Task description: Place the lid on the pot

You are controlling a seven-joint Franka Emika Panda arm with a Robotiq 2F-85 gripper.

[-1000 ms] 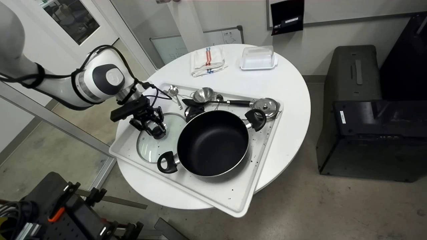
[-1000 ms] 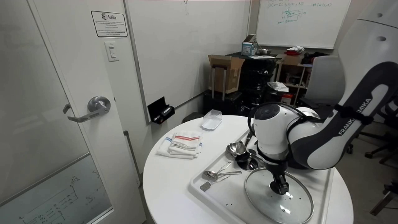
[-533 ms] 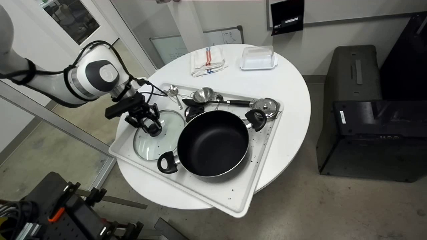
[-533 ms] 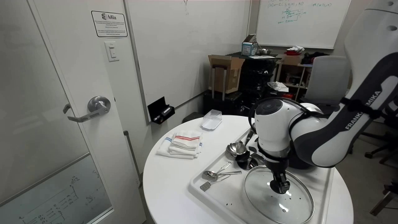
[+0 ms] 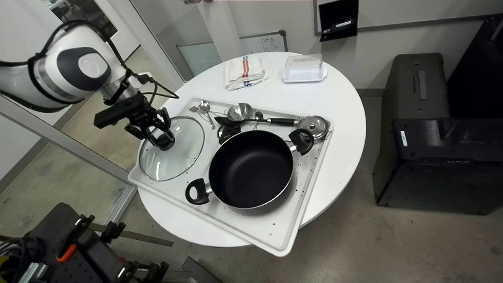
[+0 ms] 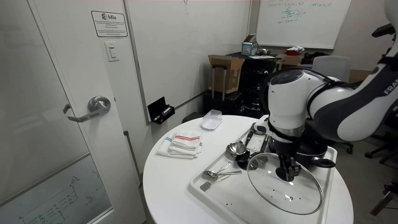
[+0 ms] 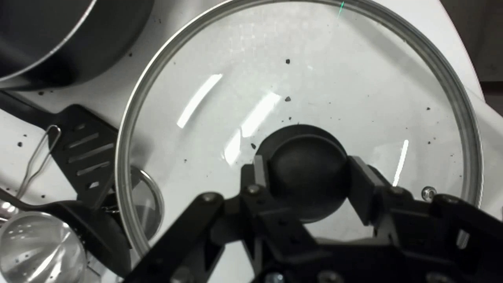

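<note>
The hand [image 7: 308, 175] is grasping the black knob [image 7: 308, 167] of the lid [image 7: 314, 86], its two fingers [image 7: 260, 173] pressing from opposite sides. The lid is hanging directly beneath the hand, and part of the tray [image 5: 255, 228] is showing through its glass. The pot [image 5: 251, 169] is standing on the tray to one side of the hand, beyond the lid's rim, its dark interior showing. In the wrist view, a slotted spatula [image 7: 88, 146] is lying on that same side. Folded cloths [image 5: 245, 72] and a clear container [image 5: 304, 70] are resting on the desk [image 5: 342, 114], well apart from the hand.
</note>
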